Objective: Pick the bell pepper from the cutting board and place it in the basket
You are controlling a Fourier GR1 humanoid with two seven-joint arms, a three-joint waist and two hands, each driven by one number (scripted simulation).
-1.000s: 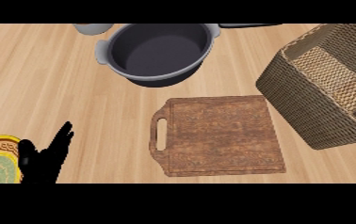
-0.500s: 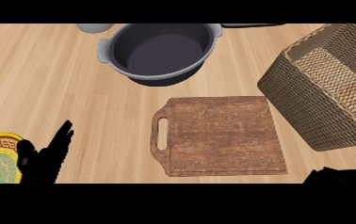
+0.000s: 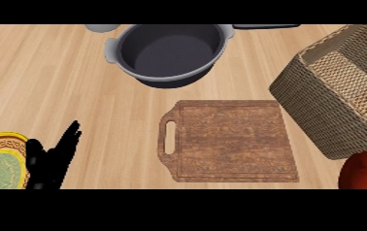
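Count on the wooden counter (image 3: 79, 79): one cutting board (image 3: 233, 140), one wicker basket (image 3: 329, 94), one dark grey pot (image 3: 172, 50) with two pale side handles, and one plate (image 3: 10, 159) with a yellow patterned rim, cut by the frame's left edge. One hand was in plain view.

The left hand (image 3: 50, 159) stood low at the left, fingers straight and pointing up and away from the robot, thumb side toward the plate. It was spread and relaxed, holding nothing. The plate lay just beside it on its outer side, partly hidden behind the hand; contact could not be judged. The cutting board lay well to the inner side of that hand, apart from it, with its slotted handle end turned toward the hand. The pot sat beyond the hand, further off and to the inner side, above the board. The basket stood beyond the board's far side, furthest from the hand, its corner close to the board.

The board's top was bare. A dark red rounded shape (image 3: 355, 172) showed at the lower right corner, just below the basket; possibly the bell pepper, though too little of it showed to be sure. The right hand itself could not be made out there.
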